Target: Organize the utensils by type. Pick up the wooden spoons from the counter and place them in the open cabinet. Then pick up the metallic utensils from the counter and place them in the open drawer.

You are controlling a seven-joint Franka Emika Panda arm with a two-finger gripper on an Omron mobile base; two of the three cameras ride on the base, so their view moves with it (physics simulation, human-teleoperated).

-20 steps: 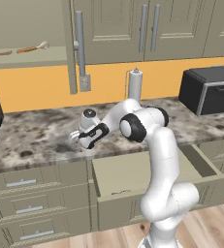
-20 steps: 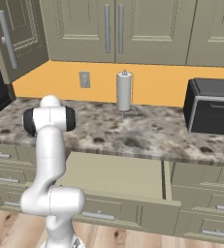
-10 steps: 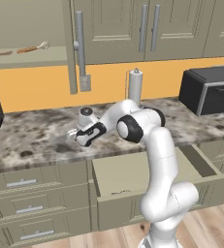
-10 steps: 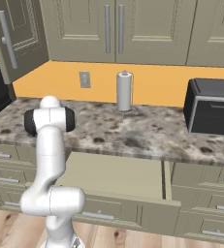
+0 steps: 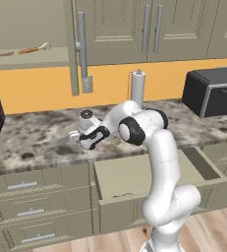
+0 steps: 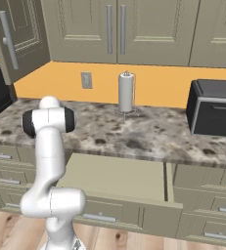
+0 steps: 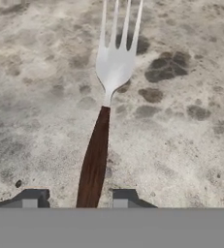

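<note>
Biggest risk sits w/ the bench (image 5: 41, 138) itself, mid-left of the left base view: hand is low over it, so any lift that drags the fork sideways could scrape it along the stone or flick it off the front edge. Next, the drawer (image 5: 134, 174), pulled out lower centre of that view, is close under the arm's elbow; a wide swing to reach it could clip the drawer front, and a release too early would drop the fork on the bench lip, not inside. The cabinet (image 5: 26, 59), upper left, stands open w/ two wooden spoons (image 5: 34, 49) lying on its shelf, so that half looks done, as a judgement; its door edge hangs just above the work zone and a high lift may bump it. The hand (image 7: 77, 198), bottom of the hand view, has its tips either side of the handle end, open w/ a gap on each side; the pads don't press yet, so grip is unproven. The fork (image 7: 106, 101) lies flat on the bench, tines toward top centre of the hand view, dark handle running down betw. the tips. Hold would be at the far tail of the handle, so the head end may droop, pivot or slip out once raised. Grey spoon: not seen by me.
</note>
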